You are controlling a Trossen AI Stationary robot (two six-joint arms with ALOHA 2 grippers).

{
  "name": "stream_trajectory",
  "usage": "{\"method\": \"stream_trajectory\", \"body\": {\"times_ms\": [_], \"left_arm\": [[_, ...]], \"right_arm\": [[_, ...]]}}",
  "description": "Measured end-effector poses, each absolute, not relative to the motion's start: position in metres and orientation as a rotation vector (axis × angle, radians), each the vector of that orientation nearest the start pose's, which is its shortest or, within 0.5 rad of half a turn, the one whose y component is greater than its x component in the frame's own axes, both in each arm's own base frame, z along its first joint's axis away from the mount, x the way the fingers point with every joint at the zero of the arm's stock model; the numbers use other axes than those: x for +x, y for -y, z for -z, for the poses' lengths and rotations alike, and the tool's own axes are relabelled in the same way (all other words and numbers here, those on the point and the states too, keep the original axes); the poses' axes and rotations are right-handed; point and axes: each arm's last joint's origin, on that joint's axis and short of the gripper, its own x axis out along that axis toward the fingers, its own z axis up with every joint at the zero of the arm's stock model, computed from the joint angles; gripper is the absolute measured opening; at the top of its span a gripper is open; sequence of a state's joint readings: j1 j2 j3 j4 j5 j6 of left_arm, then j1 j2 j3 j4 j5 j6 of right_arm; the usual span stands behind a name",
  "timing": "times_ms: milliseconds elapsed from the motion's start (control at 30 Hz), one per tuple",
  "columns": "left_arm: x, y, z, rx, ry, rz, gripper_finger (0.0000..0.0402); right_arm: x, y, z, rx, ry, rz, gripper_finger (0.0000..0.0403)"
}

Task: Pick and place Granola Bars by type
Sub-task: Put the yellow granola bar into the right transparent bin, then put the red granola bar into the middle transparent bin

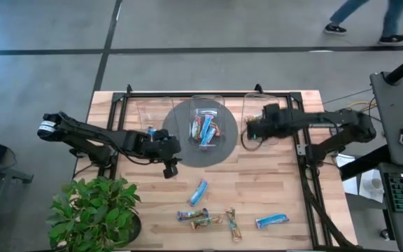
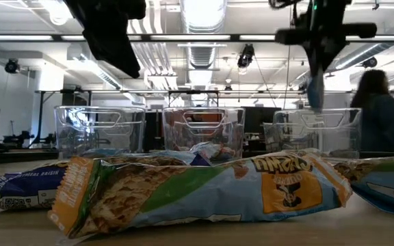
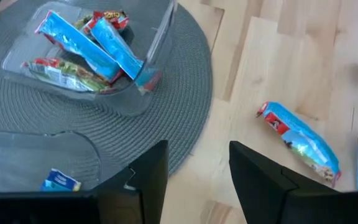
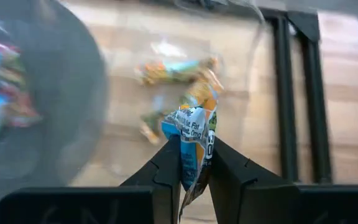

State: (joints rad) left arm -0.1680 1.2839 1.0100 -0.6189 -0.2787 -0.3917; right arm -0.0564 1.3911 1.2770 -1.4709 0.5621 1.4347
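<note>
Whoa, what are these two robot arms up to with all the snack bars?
They are sorting granola bars into clear bins. The right hand is shut on a bar over the right-hand bin, which already holds some. The left hand is open and empty, hanging by the grey mat near the middle bin. Several bars wait on the table.

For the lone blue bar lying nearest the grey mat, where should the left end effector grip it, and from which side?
Probably from straight above, across the middle of the blue bar, fingers astride its narrow width. It lies flat and alone on the wood, clear of the mat, just beyond the open left end effector.
</note>
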Motion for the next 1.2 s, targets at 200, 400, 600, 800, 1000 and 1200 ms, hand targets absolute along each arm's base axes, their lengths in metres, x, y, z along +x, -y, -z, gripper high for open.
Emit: {"method": "stream_trajectory", "body": {"times_ms": [200,400,600,800,1000,1200], "left_arm": [[0.255,0.037,-0.274,-0.223,-0.836,-0.264,0.0152],[0.254,0.044,-0.274,-0.256,-0.834,-0.257,0.0152],[0.251,0.055,-0.273,-0.277,-0.836,-0.234,0.0151],[0.249,0.065,-0.272,-0.271,-0.844,-0.206,0.0151],[0.246,0.067,-0.256,-0.302,-0.856,-0.219,0.0151],[0.246,0.073,-0.241,-0.391,-0.844,-0.149,0.0151]], "right_arm": [[0.211,0.086,-0.292,0.983,-0.994,1.181,0.0057],[0.196,0.114,-0.278,1.112,-1.083,1.127,0.0107],[0.198,0.11,-0.278,1.074,-1.054,1.143,0.0183],[0.212,0.078,-0.296,0.978,-0.957,0.996,0.0229],[0.239,0.016,-0.3,0.915,-0.939,0.713,0.0242],[0.256,-0.049,-0.282,0.886,-1.022,0.603,0.0242]]}}
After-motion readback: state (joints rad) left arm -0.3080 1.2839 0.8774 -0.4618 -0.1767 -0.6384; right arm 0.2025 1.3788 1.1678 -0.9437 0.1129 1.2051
